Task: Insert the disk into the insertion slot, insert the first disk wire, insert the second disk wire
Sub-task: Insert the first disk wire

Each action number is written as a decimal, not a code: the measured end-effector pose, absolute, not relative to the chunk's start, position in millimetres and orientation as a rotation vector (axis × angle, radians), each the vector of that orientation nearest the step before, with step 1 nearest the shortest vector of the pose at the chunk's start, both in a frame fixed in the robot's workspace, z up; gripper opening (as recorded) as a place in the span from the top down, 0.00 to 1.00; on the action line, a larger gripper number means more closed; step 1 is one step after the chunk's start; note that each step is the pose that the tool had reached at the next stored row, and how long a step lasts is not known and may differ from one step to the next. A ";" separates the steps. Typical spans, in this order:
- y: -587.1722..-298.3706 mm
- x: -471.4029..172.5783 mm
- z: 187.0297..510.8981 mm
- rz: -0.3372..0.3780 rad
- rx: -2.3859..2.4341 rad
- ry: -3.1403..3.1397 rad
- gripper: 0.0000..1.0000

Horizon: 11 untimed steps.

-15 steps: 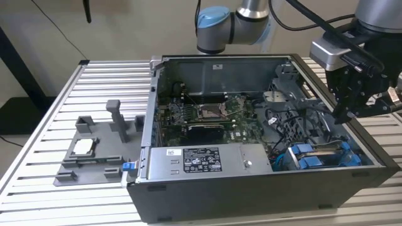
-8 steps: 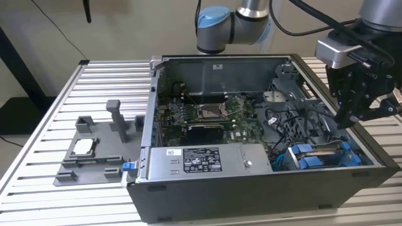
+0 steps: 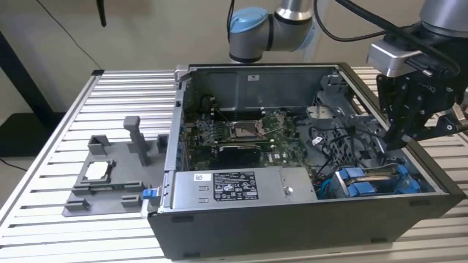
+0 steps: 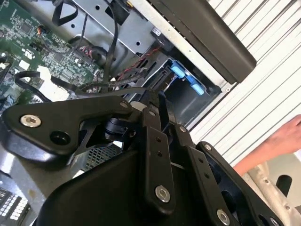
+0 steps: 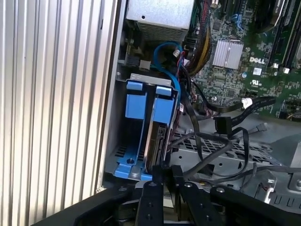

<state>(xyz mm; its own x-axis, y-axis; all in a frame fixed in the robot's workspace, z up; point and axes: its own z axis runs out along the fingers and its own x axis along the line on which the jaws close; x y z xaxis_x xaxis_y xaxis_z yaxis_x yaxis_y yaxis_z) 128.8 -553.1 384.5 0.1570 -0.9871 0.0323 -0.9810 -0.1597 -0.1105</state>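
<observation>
Disk [image 5: 156, 139] stands on edge in its blue carrier [image 5: 162, 106] inside the insertion slot [image 5: 113, 132], at the near corner of the open computer case [image 3: 292, 230] on the exterior view's right. A second blue carrier [image 5: 134, 101] sits just beside it in the same bay. The gripper [image 5: 167, 170] hangs directly over the disk's upper edge, its fingers [image 5: 150, 188] pressed nearly together and pointing down into the bay. The arm [image 3: 439, 22] reaches in from the exterior view's upper right, wrist turned downward. Black cables [image 5: 211, 141] trail beside the bay. A person's hand [image 4: 282, 141] rests on the slatted table [image 3: 44, 219].
</observation>
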 end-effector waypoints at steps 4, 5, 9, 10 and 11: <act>-552.3 129.2 383.4 -0.125 -2.334 1.997 0.81; -552.2 129.4 383.1 -0.118 -2.331 1.997 0.81; -552.2 134.6 380.2 -0.099 -2.334 2.003 0.81; -552.2 137.1 379.6 -0.092 -2.338 2.006 0.81; -552.2 139.4 379.1 -0.084 -2.341 2.009 0.81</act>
<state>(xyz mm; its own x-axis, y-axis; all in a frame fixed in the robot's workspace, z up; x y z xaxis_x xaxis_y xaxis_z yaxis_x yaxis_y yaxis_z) 139.4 -552.2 379.1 0.1515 -0.9884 0.0053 -0.9855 -0.1514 -0.0772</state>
